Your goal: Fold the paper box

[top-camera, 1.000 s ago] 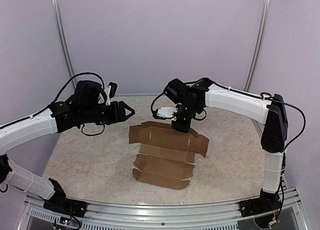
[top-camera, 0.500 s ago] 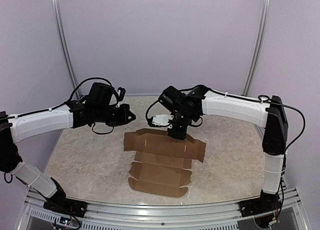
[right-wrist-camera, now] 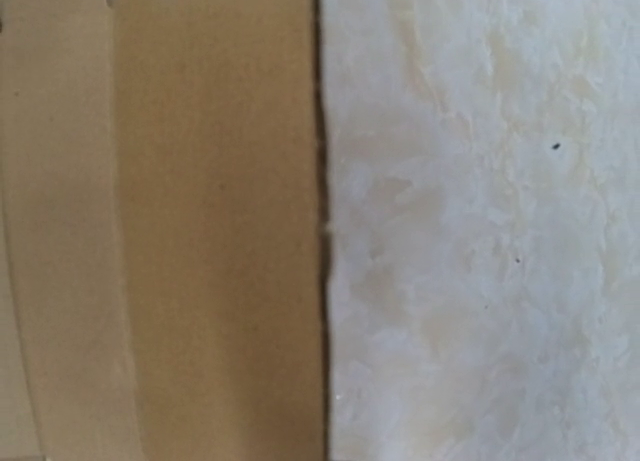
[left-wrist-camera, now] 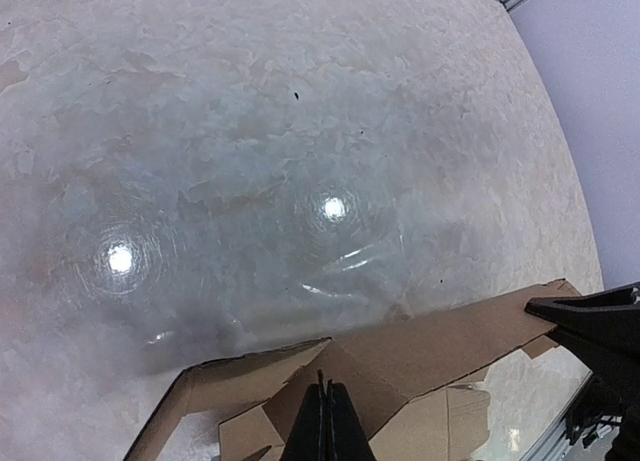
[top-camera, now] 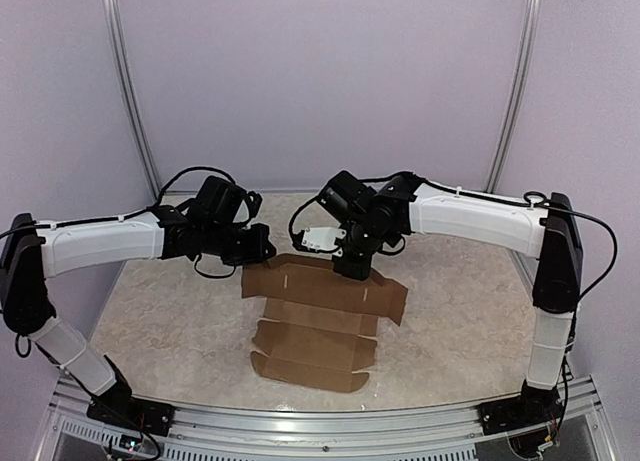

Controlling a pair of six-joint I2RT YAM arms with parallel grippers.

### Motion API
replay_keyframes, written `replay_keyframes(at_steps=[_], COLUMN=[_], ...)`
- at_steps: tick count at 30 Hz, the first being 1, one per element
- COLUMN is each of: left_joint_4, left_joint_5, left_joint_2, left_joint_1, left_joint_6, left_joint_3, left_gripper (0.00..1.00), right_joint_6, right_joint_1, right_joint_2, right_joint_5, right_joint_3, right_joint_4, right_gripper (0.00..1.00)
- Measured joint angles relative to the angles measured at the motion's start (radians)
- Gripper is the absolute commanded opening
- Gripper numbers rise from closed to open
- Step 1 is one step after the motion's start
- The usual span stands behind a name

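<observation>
Over on the left of the overhead view, the left arm [top-camera: 100, 243] comes in from the lower left corner and stretches across the marbled tabletop [top-camera: 170, 321] toward the middle. Its black wrist ends at the far left corner of the paper box [top-camera: 318, 306]. Seen from that wrist's camera, the left jaws are pressed together, their tips meeting along a thin seam at the bottom centre of the frame, over the brown card. Whether they touch it I cannot tell.

The paper box lies unfolded and mostly flat at the centre of the tabletop, with a wide panel on the far side and narrower panels stepping toward the near edge.

Just right of centre, the right jaws are well above the tabletop, at the far edge of the wide panel. Their own camera sits so close that it shows only card in the left half and tabletop in the right half, split by a straight edge, so I cannot tell how those jaws stand. The right arm [top-camera: 470, 213] runs off to the right edge of the frame and down to the lower right.
</observation>
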Motion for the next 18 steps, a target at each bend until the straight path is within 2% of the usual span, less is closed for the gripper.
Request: replay_keyframes(at_steps=[9,18], left_joint_4=[-0.021,0.007], left_joint_5=[0.001,0.022], left_joint_2=[0.023,0.05], left_joint_1=[-0.06,-0.071], left_joint_6=[0.003,-0.008], left_joint_3=[0.013,0.013], left_gripper=[0.0,0.0], right_joint_6=[0.023,0.068], right_joint_1=[0.004,0.004], right_joint_2=[-0.016,-0.05], right_joint_5=[0.008,-0.018], right_joint_3=[-0.004,-0.06], right_joint_4=[0.032,0.077], right_gripper=[0.0,0.0])
